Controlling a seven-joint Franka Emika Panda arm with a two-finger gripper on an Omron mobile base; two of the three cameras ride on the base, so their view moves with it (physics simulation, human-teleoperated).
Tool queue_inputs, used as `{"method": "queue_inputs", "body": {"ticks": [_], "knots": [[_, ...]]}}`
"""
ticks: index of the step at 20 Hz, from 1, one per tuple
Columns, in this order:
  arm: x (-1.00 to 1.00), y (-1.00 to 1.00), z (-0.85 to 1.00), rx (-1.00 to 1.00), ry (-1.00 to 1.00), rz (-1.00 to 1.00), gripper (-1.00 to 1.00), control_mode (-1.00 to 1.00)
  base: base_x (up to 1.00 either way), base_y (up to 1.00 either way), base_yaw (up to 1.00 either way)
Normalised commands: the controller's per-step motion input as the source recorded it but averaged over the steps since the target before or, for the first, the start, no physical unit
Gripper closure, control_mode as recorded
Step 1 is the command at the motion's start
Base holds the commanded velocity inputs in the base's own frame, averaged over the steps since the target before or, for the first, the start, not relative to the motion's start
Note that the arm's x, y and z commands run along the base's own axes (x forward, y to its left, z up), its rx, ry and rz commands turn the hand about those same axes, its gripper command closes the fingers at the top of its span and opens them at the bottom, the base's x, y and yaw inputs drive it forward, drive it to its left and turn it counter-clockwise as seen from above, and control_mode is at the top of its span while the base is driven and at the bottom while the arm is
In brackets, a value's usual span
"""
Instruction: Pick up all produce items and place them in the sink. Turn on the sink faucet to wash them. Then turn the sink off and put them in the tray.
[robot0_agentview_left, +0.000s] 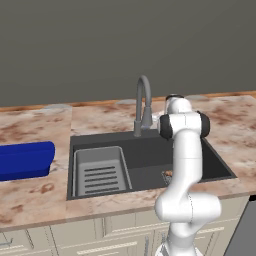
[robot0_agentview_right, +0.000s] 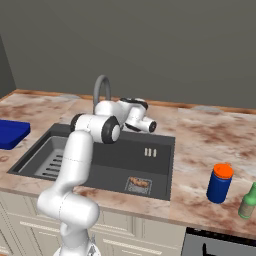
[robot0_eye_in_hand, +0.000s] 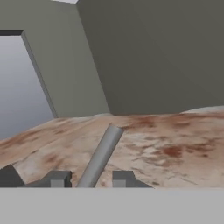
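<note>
A slim grey lever (robot0_eye_in_hand: 101, 153) of the sink faucet (robot0_agentview_left: 142, 102) runs between my gripper's (robot0_eye_in_hand: 92, 179) two dark fingertips, and the jaws are open around it. In the right base view my hand (robot0_agentview_right: 142, 122) sits level beside the faucet (robot0_agentview_right: 102, 90), above the sink's back rim. The small orange-brown produce item (robot0_agentview_right: 140, 184) lies on the drain grate in the dark sink (robot0_agentview_right: 115, 167); in the left base view it (robot0_agentview_left: 167, 174) peeks out beside my forearm. The blue tray (robot0_agentview_left: 25, 160) rests on the counter left of the sink (robot0_agentview_left: 150, 155).
A light grey slatted rack (robot0_agentview_left: 100, 172) fills the sink's left half. A blue can with an orange lid (robot0_agentview_right: 220, 182) and a green bottle (robot0_agentview_right: 247, 202) stand on the counter to the right. The grey wall rises behind the counter.
</note>
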Motion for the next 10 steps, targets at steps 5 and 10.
{"method": "queue_inputs", "body": {"ticks": [5, 10], "knots": [[0.08, 0.50, 0.31, -0.05, 0.00, 0.05, 1.00, -1.00, 0.00, 0.00, 0.00], [0.05, 0.34, 0.20, -0.06, -0.03, 0.06, 1.00, -1.00, 0.00, 0.00, 0.00]]}}
